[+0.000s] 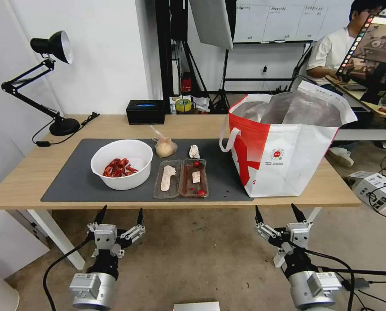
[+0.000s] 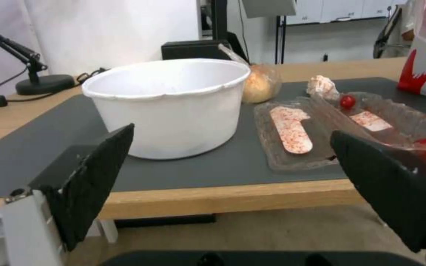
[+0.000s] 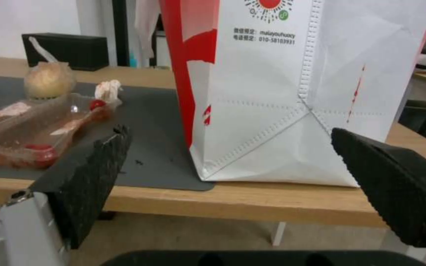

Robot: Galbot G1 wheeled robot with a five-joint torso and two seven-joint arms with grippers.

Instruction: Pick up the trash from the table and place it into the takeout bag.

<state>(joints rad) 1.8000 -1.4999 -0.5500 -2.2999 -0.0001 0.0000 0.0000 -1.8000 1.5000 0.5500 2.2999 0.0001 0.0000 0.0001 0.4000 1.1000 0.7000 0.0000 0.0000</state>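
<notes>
Head view puts your left hand (image 1: 119, 214) and right hand (image 1: 277, 211) below the table (image 1: 24, 181) edge, both spread wide and empty. Reach with the left for the bowl (image 1: 122, 163); grip its rim, keeping it level so the shells stay in. Tray (image 1: 180, 178), knotted bag (image 1: 165, 147) and tissue (image 1: 194, 151) lie on the mat (image 1: 71, 181), the takeout bag (image 1: 283, 147) standing open at the right.

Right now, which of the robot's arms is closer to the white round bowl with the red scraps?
Left. The left tool hangs open just before the white round bowl; the right tool sits off before the red-and-white bag.
</notes>
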